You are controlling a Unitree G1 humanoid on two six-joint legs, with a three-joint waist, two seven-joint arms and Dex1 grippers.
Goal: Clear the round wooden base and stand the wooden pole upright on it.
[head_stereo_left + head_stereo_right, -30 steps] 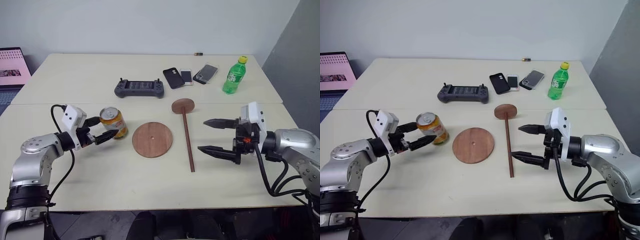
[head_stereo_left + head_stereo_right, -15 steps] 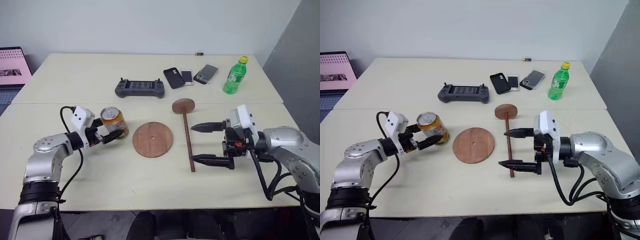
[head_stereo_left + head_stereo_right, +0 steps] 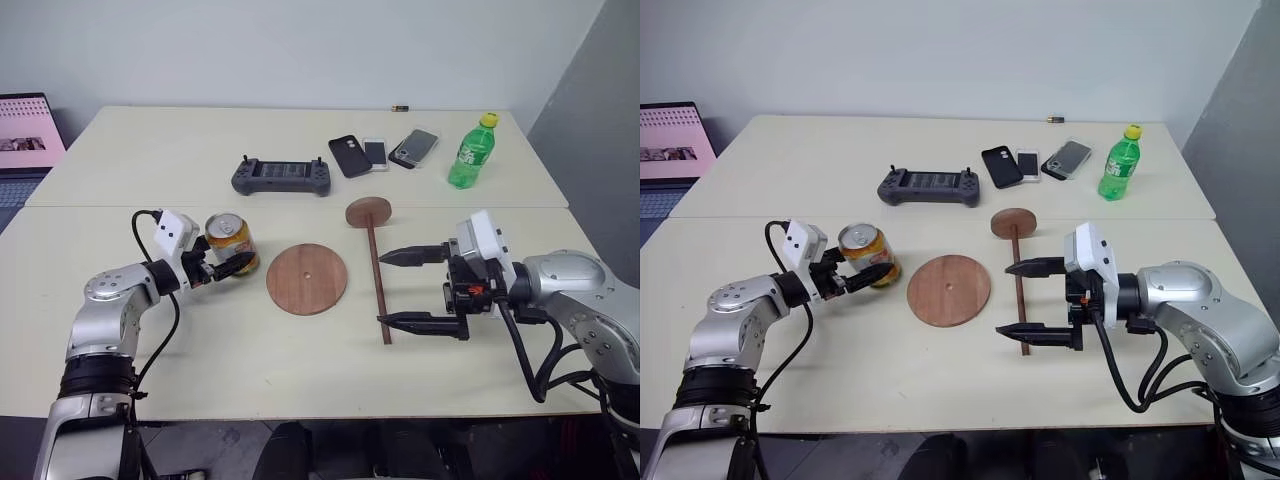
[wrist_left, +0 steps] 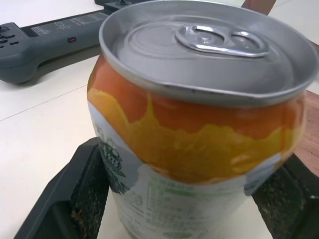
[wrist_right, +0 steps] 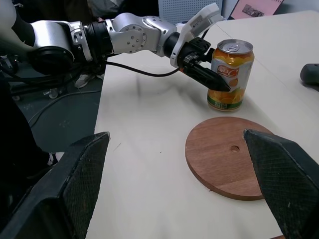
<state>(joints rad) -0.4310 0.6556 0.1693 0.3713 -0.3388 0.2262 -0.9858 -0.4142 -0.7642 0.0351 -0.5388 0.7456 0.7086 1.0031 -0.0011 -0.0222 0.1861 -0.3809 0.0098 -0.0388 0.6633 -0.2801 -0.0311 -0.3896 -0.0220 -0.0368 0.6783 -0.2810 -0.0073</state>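
So the round wooden base point(image 3: 306, 279) lies flat on the table point(image 3: 200, 340), roughly in the middle of the near half, with nothing on top of it. You can see the little hole in its centre.

Just beside it on the left stands an orange drinks can point(image 3: 230, 243), upright on the table and off the disc. The left pincer point(image 3: 224, 269) has its two black fingers on either side of the can, low on its body. In the left wrist view the can point(image 4: 199, 124) sits between both pads and seems to touch them, so it looks like a grip, with the can's bottom down at the table.

The wooden pole point(image 3: 376, 282) lies flat on the table just to the right of the base, not touching it. Its round plate end points toward the far side and the bare end points toward the near edge.

The right pincer point(image 3: 393, 289) is spread wide open and holds nothing. It points left at the pole, both fingers well above the table, the far one near the rod's middle, the other on the side of the bare near end. Neither one touches the wood.

Further back on the table: a grey game controller point(image 3: 281, 176), three phones point(image 3: 384, 151) side by side, and a green bottle point(image 3: 468, 152) standing upright. A laptop point(image 3: 26, 135) with a pink screen sits off at the far left.
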